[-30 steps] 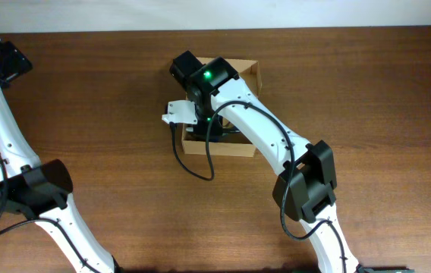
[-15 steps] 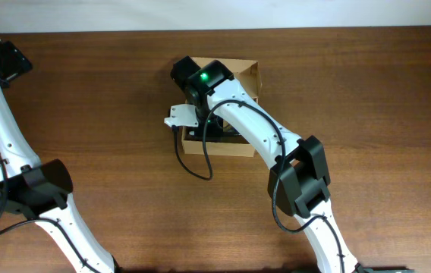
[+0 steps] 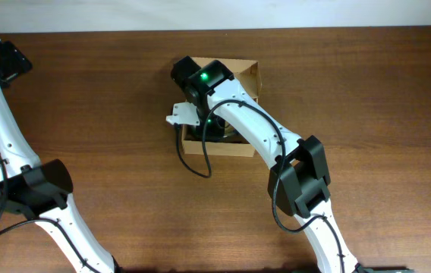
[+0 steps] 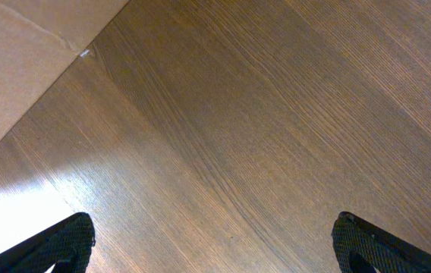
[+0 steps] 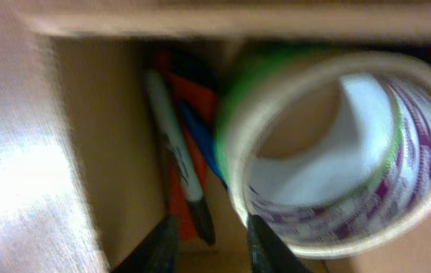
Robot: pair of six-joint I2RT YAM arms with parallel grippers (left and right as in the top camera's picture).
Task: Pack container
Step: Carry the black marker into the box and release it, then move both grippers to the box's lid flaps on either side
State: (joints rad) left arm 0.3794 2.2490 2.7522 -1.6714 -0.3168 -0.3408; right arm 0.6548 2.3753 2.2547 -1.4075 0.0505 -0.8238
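Overhead: the right arm (image 3: 276, 144) rises from the near edge of the table (image 3: 367, 91), bends at its dark elbow and leans far and leftward, its wrist tipped down into the container (image 3: 219, 149). The container sits in the far middle of the table, open top upward, its walls square to the table edges. A flap shows along its far side. The arm covers so much of it that its long axis cannot be judged. Bare wood lies on every side of it: a narrow strip toward the far edge, broad stretches to the right, left and near side. The left arm (image 3: 3, 144) runs up the left margin, well apart from the container.

Left wrist: the left gripper (image 4: 212, 244) hangs over bare wood, its fingers (image 4: 64, 241) spread wide and holding nothing. A tan cardboard sheet (image 4: 18, 61) fills the upper left corner.

Right wrist: the picture is blurred. The right gripper (image 5: 212, 244) points down inside the container, beside its inner wall (image 5: 102, 144). Its fingers (image 5: 158, 246) stand close together. A marker (image 5: 171, 159) lies lengthwise along that wall, its end showing in the gap between the fingers, and whether they pinch it cannot be told. A tape roll (image 5: 329, 220) lies flat just beside the marker, filling the right half.
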